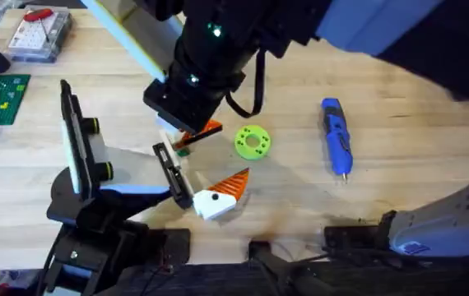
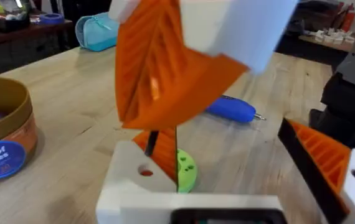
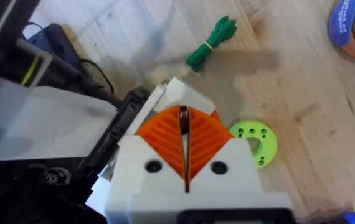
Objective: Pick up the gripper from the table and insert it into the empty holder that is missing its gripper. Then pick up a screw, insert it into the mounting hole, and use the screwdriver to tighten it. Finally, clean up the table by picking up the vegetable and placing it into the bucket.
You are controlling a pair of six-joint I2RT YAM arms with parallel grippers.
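A finger of the left claw is at lower centre, orange tip pointing upper right, mounted on the holder (image 1: 172,174) (a slanted bar). Right gripper (image 3: 184,163) pinched closed on a small dark screw; left claw: cannot tell.

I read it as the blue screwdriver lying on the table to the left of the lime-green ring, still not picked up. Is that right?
Not quite. The blue screwdriver does lie on the table, not picked up, but it is to the right of the lime-green ring, not the left. The overhead view shows this.
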